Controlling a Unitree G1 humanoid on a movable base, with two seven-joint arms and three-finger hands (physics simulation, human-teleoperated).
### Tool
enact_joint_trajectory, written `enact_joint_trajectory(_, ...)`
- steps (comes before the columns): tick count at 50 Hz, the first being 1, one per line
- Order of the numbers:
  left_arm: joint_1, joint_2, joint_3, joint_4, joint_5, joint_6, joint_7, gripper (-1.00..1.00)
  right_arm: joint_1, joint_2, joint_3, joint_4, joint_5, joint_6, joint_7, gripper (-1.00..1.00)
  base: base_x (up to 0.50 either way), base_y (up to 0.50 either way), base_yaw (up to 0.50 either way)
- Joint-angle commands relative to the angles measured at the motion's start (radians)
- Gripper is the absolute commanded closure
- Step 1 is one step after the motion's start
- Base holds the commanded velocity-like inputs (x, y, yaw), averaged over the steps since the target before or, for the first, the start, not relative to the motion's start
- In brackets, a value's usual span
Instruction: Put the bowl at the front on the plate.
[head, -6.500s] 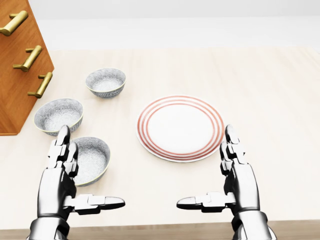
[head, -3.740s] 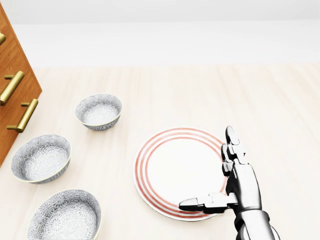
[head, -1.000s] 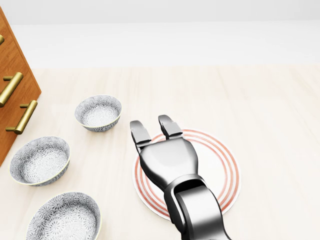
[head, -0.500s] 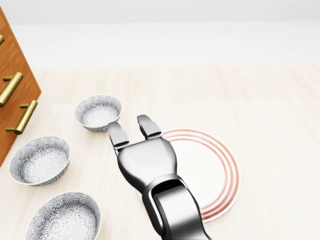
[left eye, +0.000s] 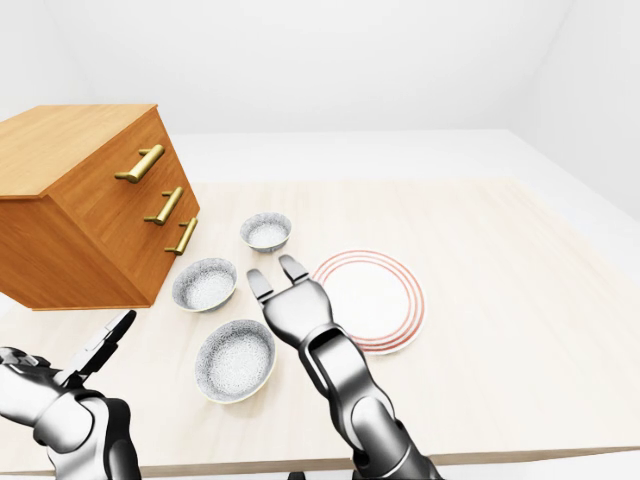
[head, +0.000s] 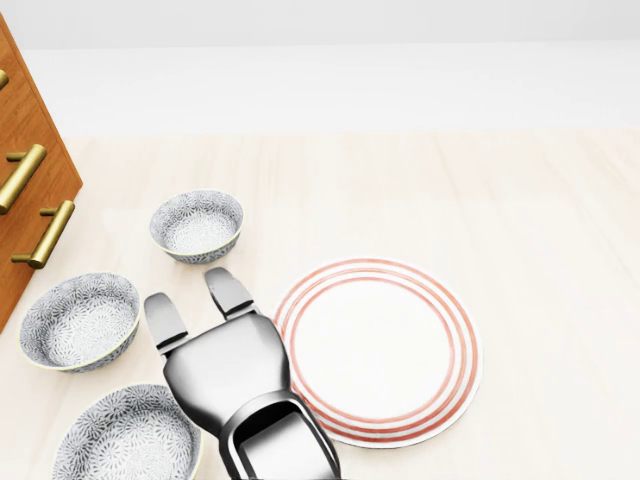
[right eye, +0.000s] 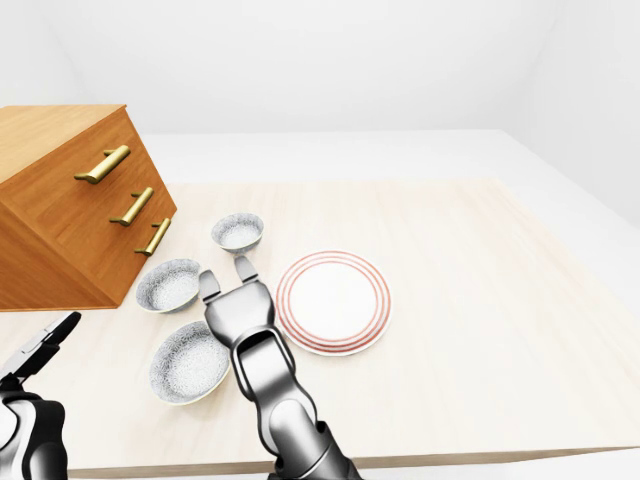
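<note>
Bowl (head: 120, 438) at head view's bottom left, right hand (head: 225, 372) between it and plate (head: 385, 345)

Simulated white room, home-like — wooden table (left eye: 500, 300), brass-handled drawer chest (left eye: 80, 230), bowls (head: 197, 223), striped plate (head: 375, 350)

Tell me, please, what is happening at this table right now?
The robot's right hand is stretched out, fingers open, over the table between the striped plate and three patterned bowls, holding nothing. The bowl lowest in the head view sits just left of it. The plate is bare, and the left hand hangs open at the left-eye view's lower left.
</note>
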Motion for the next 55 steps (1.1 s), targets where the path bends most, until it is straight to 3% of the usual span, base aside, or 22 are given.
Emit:
enact_joint_trajectory(1, 0.003, -0.001, 0.003, -0.009, 0.0, 0.0, 0.0, -1.0, 0.03, 0.028, 0.09, 0.061, -0.008, -0.051, 0.0, -1.0, 0.0, 0.0, 0.0)
enact_joint_trajectory(6, -0.002, -0.001, 0.003, 0.001, 0.001, 0.0, 0.0, -1.0, 0.036, 0.023, 0.11, 0.131, 0.031, -0.098, 0.0, -1.0, 0.0, 0.0, 0.0)
enact_joint_trajectory(8, 0.0, -0.001, 0.002, 0.002, 0.0, 0.0, 0.0, -1.0, 0.042, 0.027, 0.115, 0.146, 0.029, -0.095, 0.0, -1.0, 0.0, 0.0, 0.0)
enact_joint_trajectory(13, 0.0, 0.0, 0.003, -0.003, -0.002, 0.0, 0.0, -1.0, 0.049, 0.017, 0.141, 0.151, 0.035, -0.153, 0.0, -1.0, 0.0, 0.0, 0.0)
enact_joint_trajectory(28, 0.002, -0.002, 0.005, -0.012, 0.0, 0.0, 0.0, -1.0, 0.085, -0.006, 0.202, 0.123, 0.056, -0.153, 0.0, -1.0, 0.0, 0.0, 0.0)
enact_joint_trajectory(41, 0.002, -0.003, 0.008, -0.014, 0.0, 0.0, 0.0, -1.0, 0.105, -0.056, 0.172, 0.121, 0.059, -0.153, 0.0, -1.0, 0.0, 0.0, 0.0)
enact_joint_trajectory(55, 0.002, -0.002, 0.007, -0.013, -0.001, 0.0, 0.0, -1.0, 0.106, -0.056, 0.17, 0.119, 0.058, -0.153, 0.0, -1.0, 0.0, 0.0, 0.0)
